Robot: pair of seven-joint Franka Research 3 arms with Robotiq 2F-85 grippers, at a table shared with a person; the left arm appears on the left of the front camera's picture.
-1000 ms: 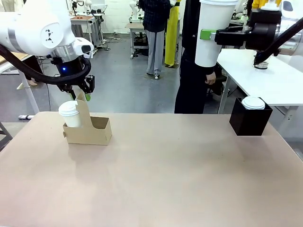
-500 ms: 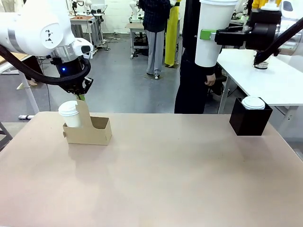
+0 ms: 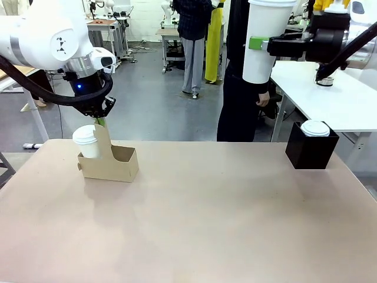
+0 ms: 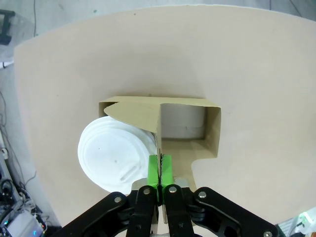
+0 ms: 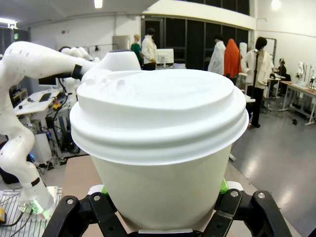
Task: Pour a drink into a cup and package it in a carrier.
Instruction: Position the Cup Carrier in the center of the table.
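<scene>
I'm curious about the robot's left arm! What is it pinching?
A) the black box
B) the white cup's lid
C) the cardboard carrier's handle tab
C: the left gripper is shut on the upright handle tab of the carrier, beside the lidded cup.

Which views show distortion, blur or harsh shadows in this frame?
Front view: even light, crisp, only a faint shadow by the carrier. Left wrist view: wide-angle lens bows the table edge into a curve; carrier sharp. Right wrist view: the held cup looms large and bulged by the lens, no glare on it.
</scene>
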